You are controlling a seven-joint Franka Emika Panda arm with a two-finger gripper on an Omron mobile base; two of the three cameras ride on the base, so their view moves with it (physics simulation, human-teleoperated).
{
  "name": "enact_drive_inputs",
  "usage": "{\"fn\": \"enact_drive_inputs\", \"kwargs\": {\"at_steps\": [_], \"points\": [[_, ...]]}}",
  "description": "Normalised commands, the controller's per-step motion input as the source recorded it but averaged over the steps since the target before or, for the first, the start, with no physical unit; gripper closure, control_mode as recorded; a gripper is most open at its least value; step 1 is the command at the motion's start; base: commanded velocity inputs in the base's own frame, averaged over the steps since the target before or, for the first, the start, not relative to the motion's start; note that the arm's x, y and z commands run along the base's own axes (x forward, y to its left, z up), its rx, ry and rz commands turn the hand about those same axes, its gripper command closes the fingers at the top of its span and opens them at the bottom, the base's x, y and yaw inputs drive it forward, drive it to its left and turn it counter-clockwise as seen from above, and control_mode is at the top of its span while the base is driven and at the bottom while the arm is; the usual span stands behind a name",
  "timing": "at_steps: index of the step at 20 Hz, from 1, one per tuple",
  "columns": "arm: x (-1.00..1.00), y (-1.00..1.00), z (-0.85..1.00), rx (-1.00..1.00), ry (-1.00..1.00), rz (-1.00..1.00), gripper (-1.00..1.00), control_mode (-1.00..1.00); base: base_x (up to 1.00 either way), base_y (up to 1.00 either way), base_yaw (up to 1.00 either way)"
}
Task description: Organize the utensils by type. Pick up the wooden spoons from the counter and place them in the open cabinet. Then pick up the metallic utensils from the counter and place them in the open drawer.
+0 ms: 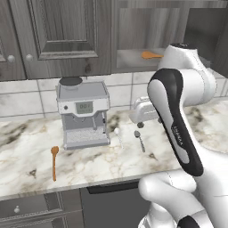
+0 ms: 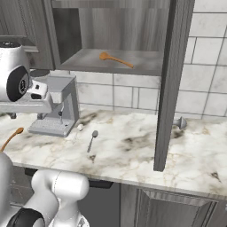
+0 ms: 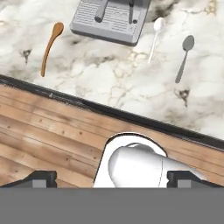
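Pincer (image 3: pixel 112 177) tips appear as two small dark blocks at the bottom of the hand view, spread wide apart with nothing between them; we see it aimed down past the surface's front edge at wooden floorboards (image 3: pixel 39 140). We note the arm (image 1: pixel 176 129) folded high in the left base view, its dark-striped link slanting from 11 o'clock down to 5 o'clock across the right half of the picture, in front of part of the open cabinet (image 1: pixel 133 31).

We find one wooden spoon (image 2: pixel 116 59) lying on the cabinet's flat grey shelf (image 2: pixel 88 62), bowl toward 9 o'clock. We find the second wooden spoon (image 1: pixel 54 162) on the surface (image 1: pixel 98 162), at 7 o'clock from the coffee machine (image 1: pixel 83 113), bowl away from the front edge.

We see the two metallic spoons side by side but apart, at 3 o'clock from the machine's drip tray (image 1: pixel 87 140): the pale shiny one (image 1: pixel 118 136) nearer the machine, the darker grey one (image 1: pixel 140 140) beyond it.

We note our own white hand above and behind the spoons, partly hidden by the arm. In the right base view the cabinet's open door (image 2: pixel 170 84) stands edge-on, a tall dark slab at 3 o'clock from the shelf, and the door's metal knob sticks out from its far side.
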Motion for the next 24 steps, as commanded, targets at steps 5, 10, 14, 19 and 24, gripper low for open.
{"fn": "enact_drive_inputs", "kwargs": {"at_steps": [5, 10, 14, 19, 24], "points": [[-0.03, 0.46, -0.41, -0.03, 0.21, 0.0, -1.0, -1.0, 0.0, 0.0, 0.0], [-0.01, 0.25, -0.25, -0.02, 0.2, 0.03, -1.0, -1.0, 0.0, 0.0, 0.0], [0.0, 0.35, -0.36, 0.0, 0.03, 0.02, -1.0, -1.0, 0.0, 0.0, 0.0], [0.01, 0.44, -0.41, 0.0, 0.0, 0.0, -1.0, -1.0, 0.0, 0.0, 0.0], [0.02, 0.37, -0.29, 0.01, 0.04, 0.0, -1.0, -1.0, 0.0, 0.0, 0.0]]}}
